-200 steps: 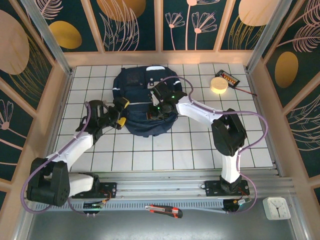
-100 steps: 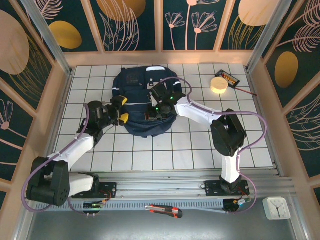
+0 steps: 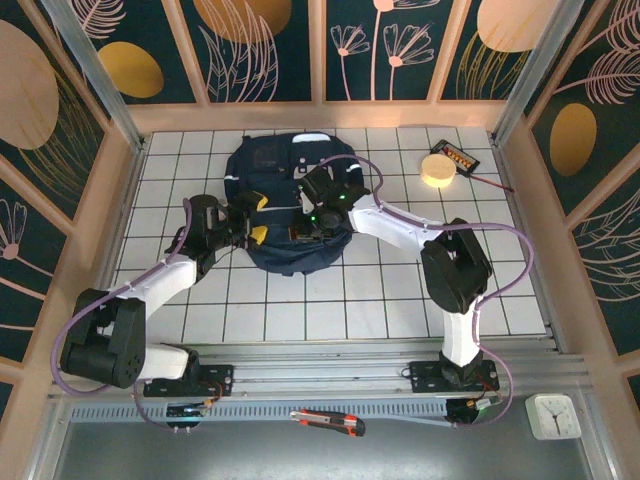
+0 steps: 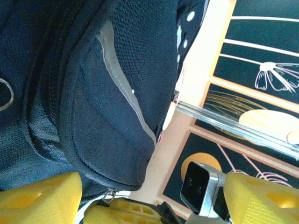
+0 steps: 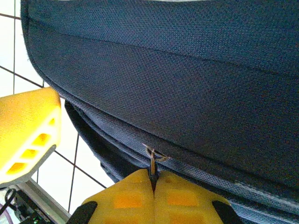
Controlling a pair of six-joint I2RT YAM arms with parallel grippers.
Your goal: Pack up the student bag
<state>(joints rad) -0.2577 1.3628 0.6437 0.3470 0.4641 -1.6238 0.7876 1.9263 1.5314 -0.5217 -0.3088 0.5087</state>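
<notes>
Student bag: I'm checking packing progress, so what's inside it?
No contents show: navy fabric of the student bag covers its interior. The right gripper pinches a zipper pull on its seam.

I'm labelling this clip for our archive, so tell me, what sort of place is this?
Most likely a robot test cell, not a lived-in room: a student bag on a white gridded tabletop boxed in by wood-framed floral wall panels, with both arm bases bolted to an aluminium rail.

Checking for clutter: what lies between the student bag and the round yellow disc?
Top view: bare table tiles between student bag and disc, with the right arm's purple cable looping over them.
</notes>
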